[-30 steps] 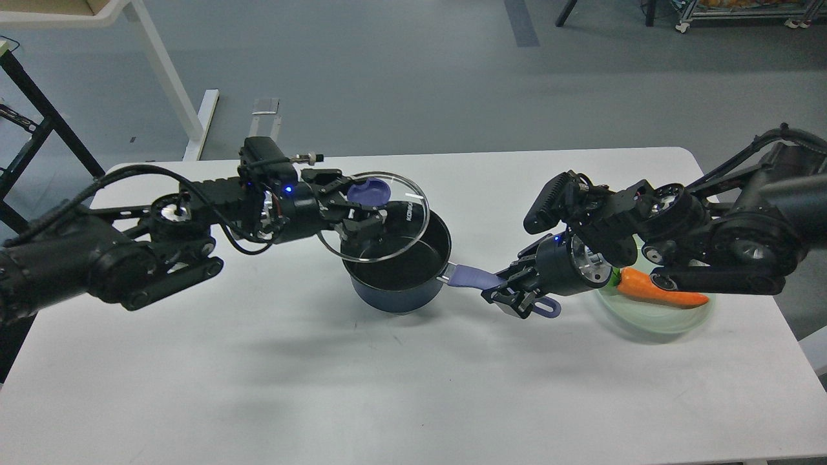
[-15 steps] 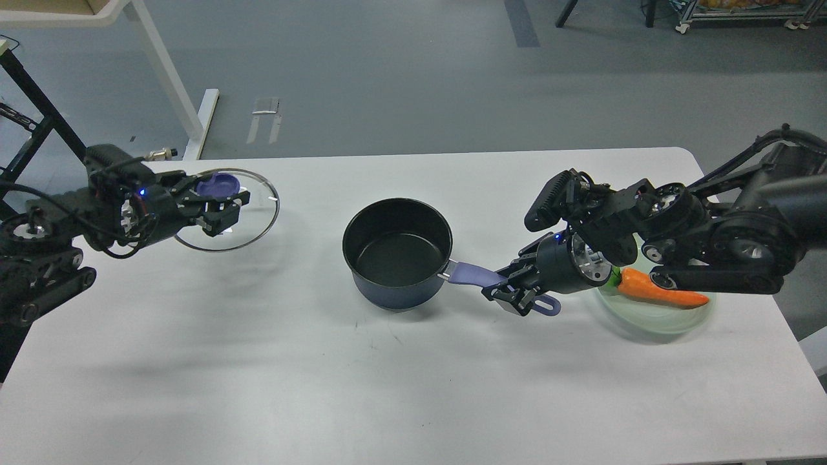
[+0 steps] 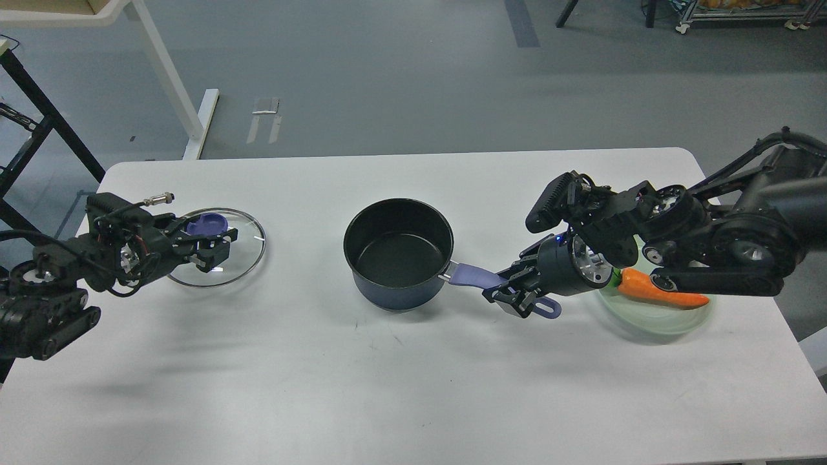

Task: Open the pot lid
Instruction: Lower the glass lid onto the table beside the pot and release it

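A dark blue pot [image 3: 397,253] stands open in the middle of the white table, its purple handle [image 3: 475,278] pointing right. My right gripper [image 3: 517,292] is shut on that handle. The glass lid [image 3: 242,257] with a purple knob [image 3: 208,225] is at the far left, low over the table or resting on it; I cannot tell which. My left gripper [image 3: 205,243] is shut on the knob.
A pale green plate [image 3: 659,320] with an orange carrot [image 3: 659,290] sits right of the pot, partly under my right arm. The white table [image 3: 387,387] reaches the front edge. Table legs and a dark frame stand on the floor at the back left.
My left gripper carried the lid off the pot, far to the left, then lowered it toward the table. The pot now stands uncovered. The right arm has held still on the handle.
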Controlling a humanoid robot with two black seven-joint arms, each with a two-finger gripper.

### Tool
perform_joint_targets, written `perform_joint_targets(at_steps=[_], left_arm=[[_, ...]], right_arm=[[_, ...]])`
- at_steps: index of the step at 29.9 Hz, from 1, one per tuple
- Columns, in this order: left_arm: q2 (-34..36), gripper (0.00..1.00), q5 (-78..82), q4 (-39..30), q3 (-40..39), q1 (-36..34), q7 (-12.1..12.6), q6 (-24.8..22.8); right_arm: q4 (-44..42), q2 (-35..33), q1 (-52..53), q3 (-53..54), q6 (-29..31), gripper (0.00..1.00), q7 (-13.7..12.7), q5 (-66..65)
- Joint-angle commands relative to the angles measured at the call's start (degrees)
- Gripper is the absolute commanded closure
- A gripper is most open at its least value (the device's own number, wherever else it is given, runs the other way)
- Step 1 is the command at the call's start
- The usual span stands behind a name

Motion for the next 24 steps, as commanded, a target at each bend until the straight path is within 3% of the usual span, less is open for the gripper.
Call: perform_joint_targets(at_steps=[1, 8, 11, 14, 24], left_arm=[[-0.15, 0.61, -0.08, 0.08, -0.05, 0.89, 0.01, -0.02], [-2.17, 0.55, -0.08, 3.23, -0.05, 0.89, 0.01, 0.07], [-2.52, 0.44, -0.87, 3.68, -0.13, 0.98, 0.01, 0.07], [-2.61, 0.23, -2.89, 3.68, -0.05, 0.89, 0.01, 0.07], [-2.34, 0.16, -3.77, 3.68, -0.13, 0.63, 0.01, 0.51]], right_arm=[[0.1, -0.22, 0.0, -0.01, 0.0, 0.8, -0.01, -0.01], [0.01, 0.13, 0.09, -0.01, 0.0, 0.79, -0.01, -0.01], [0.01, 0.22, 0.09, 0.08, 0.0, 0.79, -0.01, -0.01], [0.01, 0.22, -0.09, -0.01, 0.0, 0.79, -0.01, -0.01], [0.01, 0.04, -0.17, 0.08, 0.0, 0.76, -0.01, -0.01]])
